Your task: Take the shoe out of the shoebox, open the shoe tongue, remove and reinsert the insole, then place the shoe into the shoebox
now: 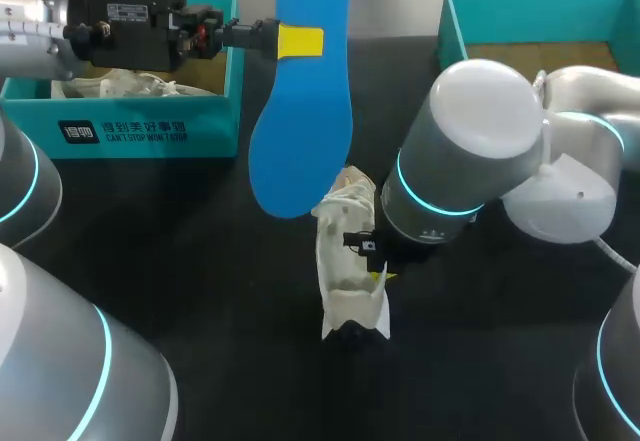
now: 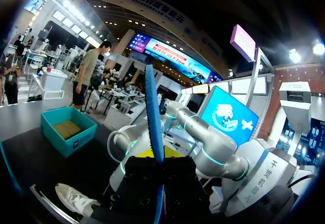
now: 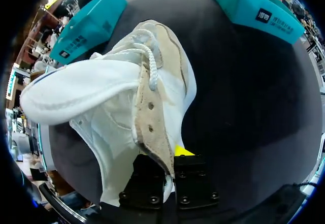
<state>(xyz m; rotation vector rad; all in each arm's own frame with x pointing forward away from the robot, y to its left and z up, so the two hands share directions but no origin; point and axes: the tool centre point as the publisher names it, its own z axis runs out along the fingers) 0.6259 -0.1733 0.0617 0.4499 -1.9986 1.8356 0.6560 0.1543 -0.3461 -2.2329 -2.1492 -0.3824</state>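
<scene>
Dark counter [image 1: 480,371]: your left end effector [image 1: 300,41] pinched the insole [image 1: 300,146] at 12 o'clock, right end effector [image 1: 380,278] clamped the shoe [image 1: 345,251]; reinsertion looked next, toe-first.

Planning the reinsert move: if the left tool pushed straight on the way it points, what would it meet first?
The left tool grips the blue insole. Past it, its wrist view looks straight at my right arm, so that likely comes first, though depth is unclear.
</scene>
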